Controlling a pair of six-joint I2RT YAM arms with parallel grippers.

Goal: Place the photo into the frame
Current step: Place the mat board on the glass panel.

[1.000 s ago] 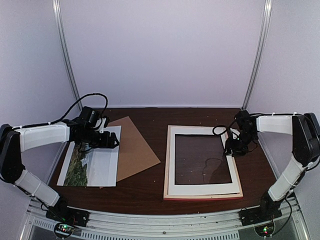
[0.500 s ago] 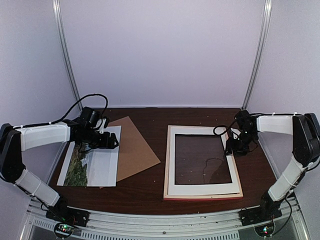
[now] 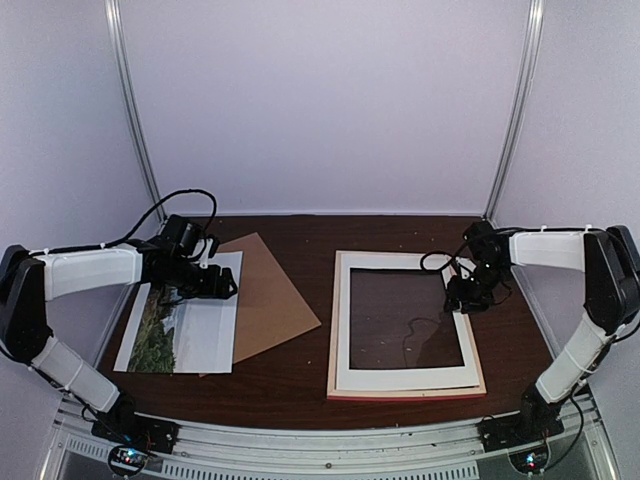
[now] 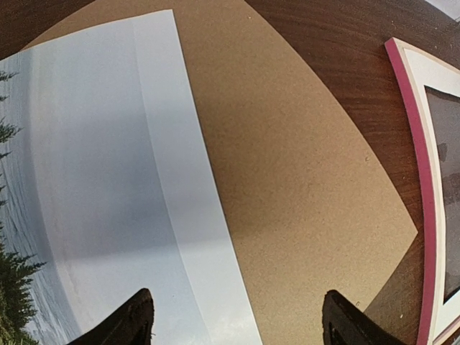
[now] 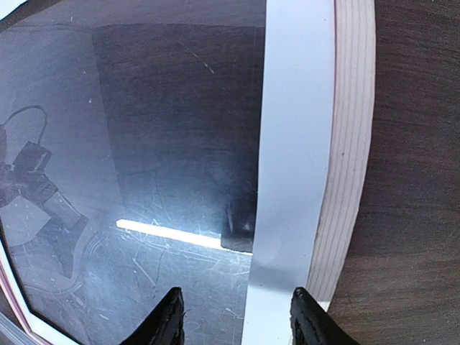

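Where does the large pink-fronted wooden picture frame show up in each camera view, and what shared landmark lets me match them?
Top external: the pink-fronted wooden picture frame lies flat, right of centre on the table.
Left wrist: its pink rail shows, along the right edge.
Right wrist: its pale wooden rail runs down the picture, right of centre.
Shared landmark: the white mat lying inside the rails, in all three.

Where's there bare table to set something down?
Bare table strip between the backing board and the frame, plus the far edge behind them. Left is crowded with photo and board; the frame fills the right.
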